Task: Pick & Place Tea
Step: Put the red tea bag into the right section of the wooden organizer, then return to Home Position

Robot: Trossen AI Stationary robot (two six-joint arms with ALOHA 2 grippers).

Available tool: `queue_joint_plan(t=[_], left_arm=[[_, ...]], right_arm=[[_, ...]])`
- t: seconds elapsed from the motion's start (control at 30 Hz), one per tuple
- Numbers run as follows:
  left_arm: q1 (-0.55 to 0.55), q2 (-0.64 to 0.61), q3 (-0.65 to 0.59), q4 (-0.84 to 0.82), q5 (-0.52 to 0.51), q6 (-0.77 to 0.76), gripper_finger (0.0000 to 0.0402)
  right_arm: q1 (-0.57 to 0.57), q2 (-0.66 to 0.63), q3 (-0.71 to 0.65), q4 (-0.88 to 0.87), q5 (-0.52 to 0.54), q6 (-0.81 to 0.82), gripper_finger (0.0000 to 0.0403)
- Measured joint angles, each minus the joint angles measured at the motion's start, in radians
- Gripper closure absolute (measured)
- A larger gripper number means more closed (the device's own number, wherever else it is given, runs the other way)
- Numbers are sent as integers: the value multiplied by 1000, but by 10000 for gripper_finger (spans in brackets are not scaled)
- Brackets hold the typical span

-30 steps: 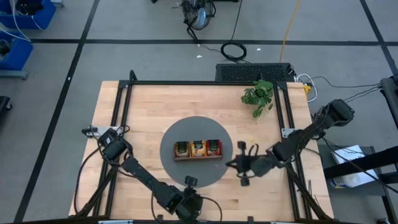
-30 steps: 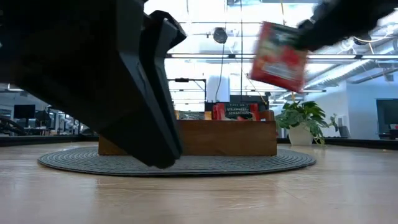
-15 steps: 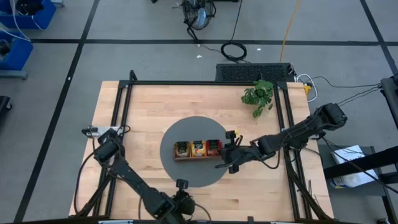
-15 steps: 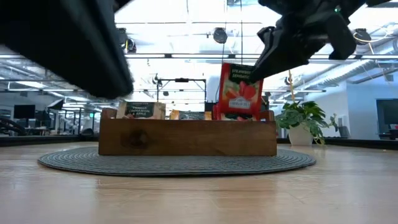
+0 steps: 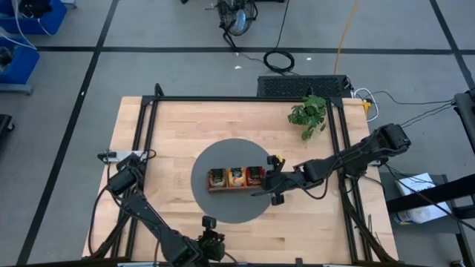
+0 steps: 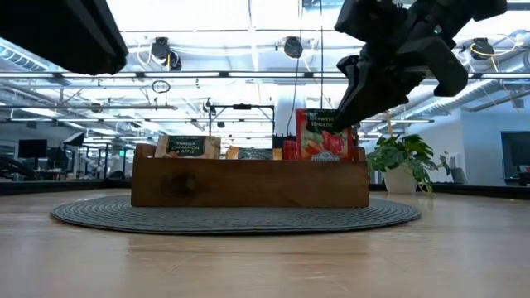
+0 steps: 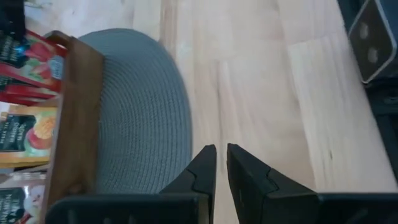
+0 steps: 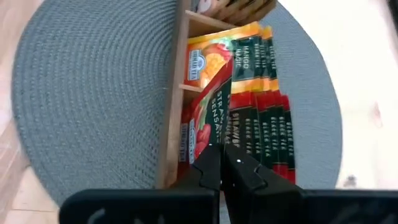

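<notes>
Right tool (image 8: 222, 163) pinches red sachet (image 8: 210, 127) over tray (image 8: 173, 134) end compartment.

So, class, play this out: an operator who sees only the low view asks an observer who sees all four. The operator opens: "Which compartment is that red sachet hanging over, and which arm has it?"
Observer: The right gripper is shut on the red sachet, above the tray compartment at the right arm's end. More red sachets stand in that compartment.
Operator: What is in the middle compartment?
Observer: Orange sachets, standing on edge.
Operator: And the dark shape at my top left?
Observer: That is the left arm. The left gripper is over bare wood, just off the grey mat, and holds nothing.
</notes>
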Motion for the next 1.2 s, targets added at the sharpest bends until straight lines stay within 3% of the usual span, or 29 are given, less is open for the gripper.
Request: queue_joint_plan(t=[0.13,0.57,0.7,1.0,1.2], left_arm=[[4,0,0,-5,-8,-1,355],[11,1,0,-7,-8,-15,355],[12,1,0,-7,-8,-14,355],[34,1,0,-5,-8,-10,355],[47,1,0,-12,-8,32,355]], right_arm=[[-18,28,-1,5,-53,11,403],[-32,101,0,54,-49,31,398],[-24,99,-2,79,-86,52,365],[-9,91,-2,89,-75,80,248],[-11,77,-2,92,-70,80,213]])
